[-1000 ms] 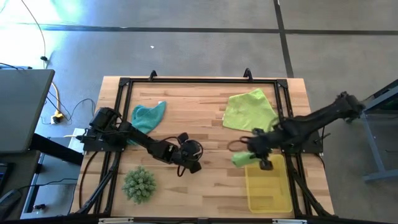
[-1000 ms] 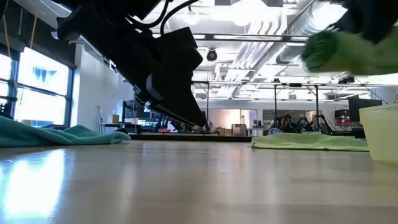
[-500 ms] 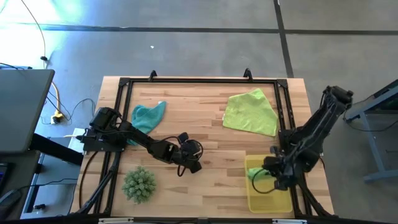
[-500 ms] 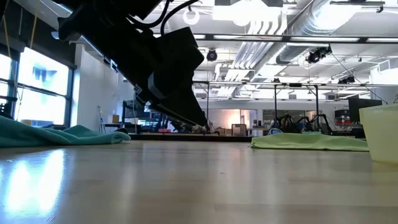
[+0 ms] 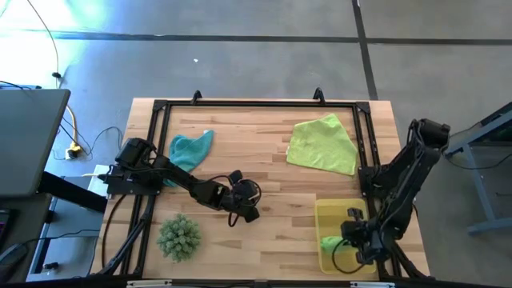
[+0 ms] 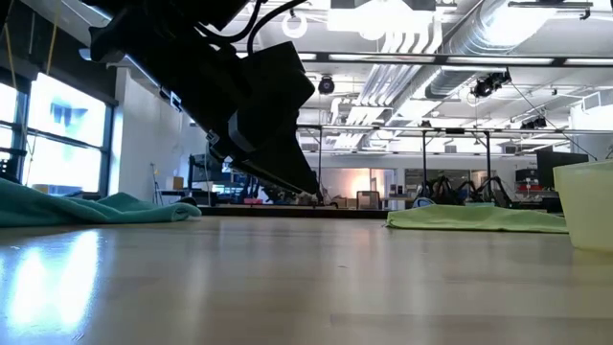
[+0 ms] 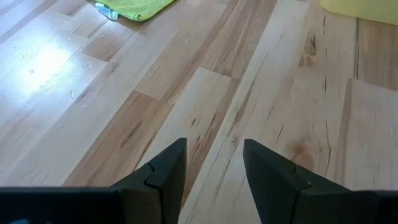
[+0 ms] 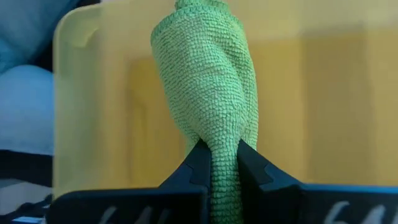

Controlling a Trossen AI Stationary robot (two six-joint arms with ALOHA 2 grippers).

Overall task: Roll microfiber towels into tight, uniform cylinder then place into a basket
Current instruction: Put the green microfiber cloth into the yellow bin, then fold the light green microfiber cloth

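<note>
A bright green towel, rolled into a short cylinder, is inside the yellow basket at the table's near right corner, with my right gripper shut on it. A pale yellow-green towel lies spread flat at the far right. A teal towel lies crumpled at the far left. My left gripper stands open over bare wood at mid-table, touching nothing. My right gripper pinches the rolled green towel near one end between its two fingers. The fingers slant down from above, and the roll reaches on past their tips along their line. It stays rolled, within the basket's walls. Whether it rests on the floor I cannot tell.
A spiky green plant-like ball sits near the front left. A black frame runs round the tabletop. In the low view the basket's wall stands at the right and the left arm hangs over the middle.
My right gripper has swung toward the table's near edge and gone down, carrying the rolled green towel from above the basket's far end into the basket. It has stayed shut on the roll. The left arm has kept still.
</note>
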